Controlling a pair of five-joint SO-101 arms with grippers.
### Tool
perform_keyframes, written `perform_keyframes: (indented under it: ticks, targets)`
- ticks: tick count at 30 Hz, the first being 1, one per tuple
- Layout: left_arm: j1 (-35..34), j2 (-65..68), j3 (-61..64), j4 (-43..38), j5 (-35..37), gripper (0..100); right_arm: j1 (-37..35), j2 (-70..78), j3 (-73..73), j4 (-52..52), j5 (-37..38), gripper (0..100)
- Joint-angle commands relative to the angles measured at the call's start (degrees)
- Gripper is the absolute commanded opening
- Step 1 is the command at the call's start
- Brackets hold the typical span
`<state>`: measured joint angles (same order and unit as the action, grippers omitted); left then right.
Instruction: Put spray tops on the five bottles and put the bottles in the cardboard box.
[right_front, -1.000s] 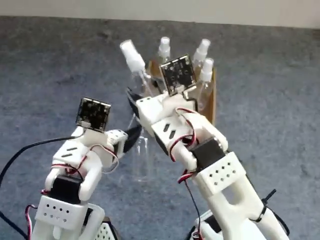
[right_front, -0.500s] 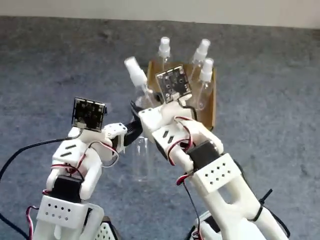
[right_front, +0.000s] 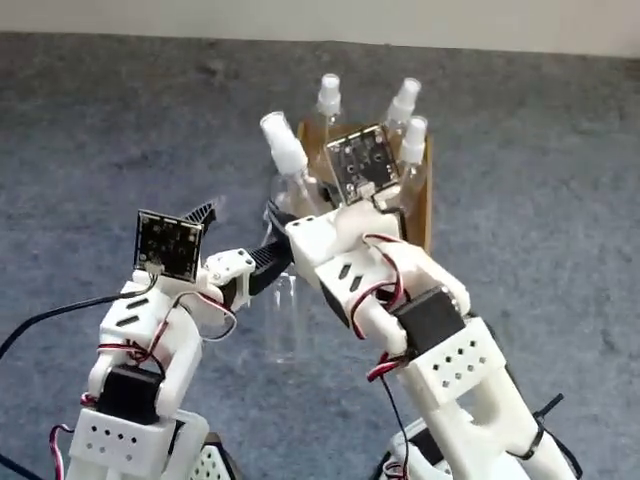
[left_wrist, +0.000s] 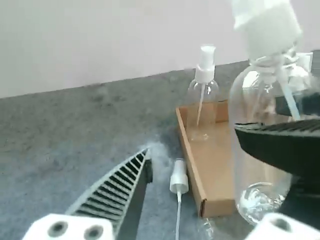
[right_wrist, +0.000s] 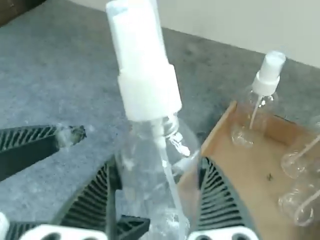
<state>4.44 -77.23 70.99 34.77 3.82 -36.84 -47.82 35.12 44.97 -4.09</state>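
Grey carpet all round. Nearest, a clear bottle sits between the arms. Left gripper is splayed, holding nothing, with a loose spray top beyond it. Right gripper is clamped on a capped bottle, just left of the cardboard box. Three capped bottles stand inside. Pale wall behind.

Soft, even light with faint shadows and small glints on the bottle.
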Motion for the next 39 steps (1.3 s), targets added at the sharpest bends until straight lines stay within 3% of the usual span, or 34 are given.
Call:
perform_keyframes:
  ticks: [1,5,10,15,21,27,31,39]
  targets:
    - [-1.5,1.0,0.0,-1.2,0.3,33,0.3,-3.0,-6.2,1.0,0.4,0.3]
    - [-1.4,1.0,0.0,-1.2,0.3,33,1.6,-2.9,-6.3,0.7,0.5,0.3]
    - [-0.4,0.3,1.2,-0.3,0.3,33,10.5,4.4,-6.2,-7.2,0.8,0.3]
    - [-0.7,0.3,1.5,0.1,0.3,33,14.0,16.0,-6.1,-14.9,12.6,0.3]
    - [-0.7,0.7,1.6,0.1,0.3,33,14.0,18.1,-1.5,-25.8,2.3,0.3]
    - [-1.2,0.7,1.8,0.3,0.3,25,13.8,18.6,9.0,-40.7,2.1,0.3]
    - [-3.4,0.4,2.7,0.0,0.5,22,13.8,22.2,12.6,-41.9,2.1,0.3]
    - [-3.8,0.4,2.9,0.1,0.6,22,12.9,32.8,4.6,-41.9,1.7,0.3]
